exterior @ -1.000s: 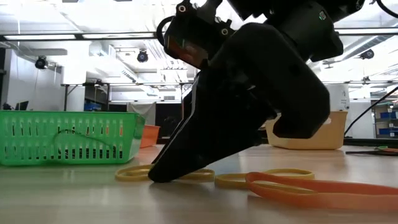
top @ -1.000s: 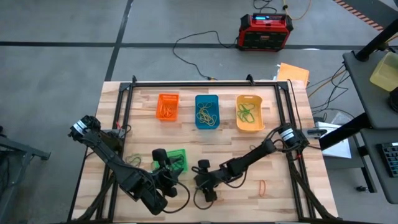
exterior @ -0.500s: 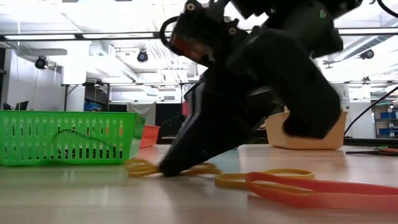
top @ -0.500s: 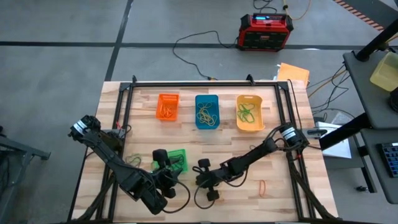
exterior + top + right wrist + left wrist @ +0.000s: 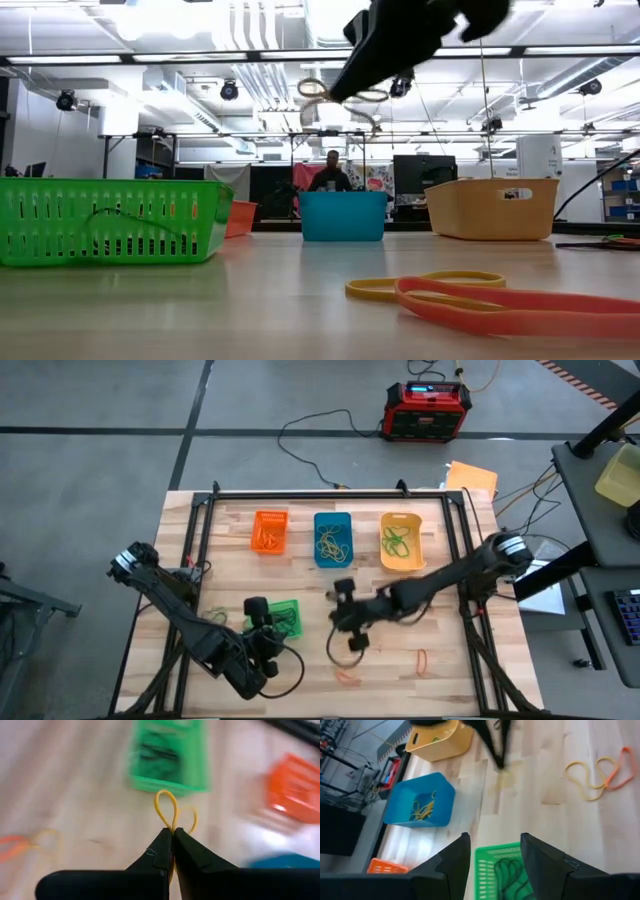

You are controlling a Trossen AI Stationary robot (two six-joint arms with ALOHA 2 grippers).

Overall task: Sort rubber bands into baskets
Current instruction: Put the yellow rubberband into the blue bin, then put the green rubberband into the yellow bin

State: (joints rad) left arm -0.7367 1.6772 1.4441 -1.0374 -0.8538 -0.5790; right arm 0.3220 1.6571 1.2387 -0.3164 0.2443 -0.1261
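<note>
My right gripper hangs above the table's middle, shut on a yellow rubber band, which shows high in the low view as the same band. My left gripper stands open over the green basket with nothing between its fingers. The orange basket, blue basket and yellow-orange basket stand in a row at the far side, each with bands inside. A yellow band and an orange band lie flat on the table near the front. My right gripper pinches the yellow rubber band between its two fingertips, at the point where its loops meet. Two small loops stick out beyond the tips. The band is lifted clear of the table.
Another orange-red band lies at the near right. A black frame runs along the table's far edge and sides. A red-and-black box sits on the floor beyond the table. Bare wood lies between the basket row and the green basket.
My right gripper has shut on the yellow band that lay on the table by the near edge, then risen and gone toward the far edge and slightly right. The band has come up with it, clear of the table. The other yellow and orange bands stayed put.
</note>
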